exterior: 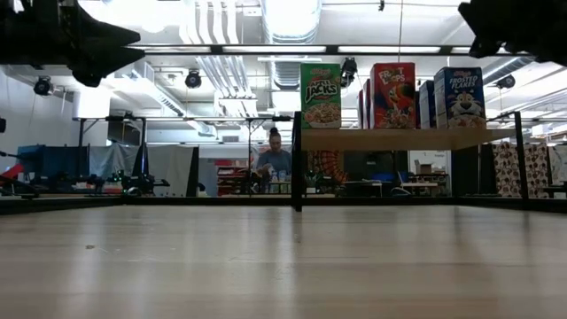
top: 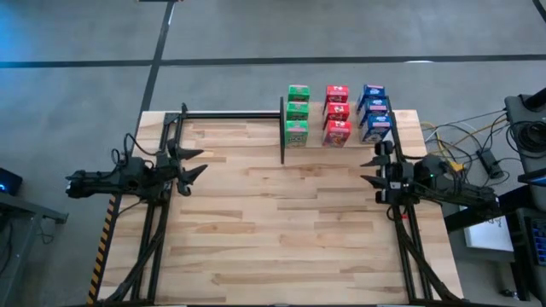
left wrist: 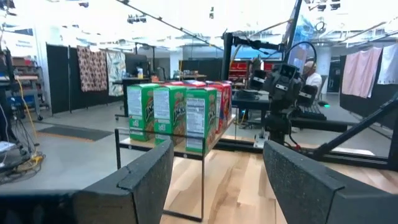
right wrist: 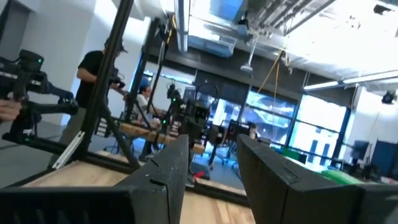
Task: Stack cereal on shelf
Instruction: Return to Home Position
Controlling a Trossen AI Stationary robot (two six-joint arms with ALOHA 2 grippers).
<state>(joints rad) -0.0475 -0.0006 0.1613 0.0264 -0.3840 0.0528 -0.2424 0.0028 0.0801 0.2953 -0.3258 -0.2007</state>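
Pale plank tabletop (top: 290, 230) stretches between the two arms. The left gripper (top: 198, 164) hangs over its left side, jaws apart and holding nothing. Its wrist view shows both fingers (left wrist: 149, 174) spread, with the shelf framed in the gap. The right gripper (top: 372, 168) hangs over the right side, jaws likewise apart and empty.

Just beyond the right jaws, toward the table's far edge, stands the shelf (exterior: 399, 139), a raised light-wood panel on black posts. All the cereal is on it, in three rows of three: blue boxes (top: 374, 112) nearest the right jaws, red boxes (top: 336, 115) in the middle, green boxes (top: 297, 115) farthest. Each row's long axis runs front to back, away from the arms.

The right arm is much the nearer, with the blue row just past its fingertips. The left jaws are well apart from the shelf, across the table. Stacking looks done, so I judge only a retreat is left. The right arm should draw back from the blue row before folding, lest it clip a box.
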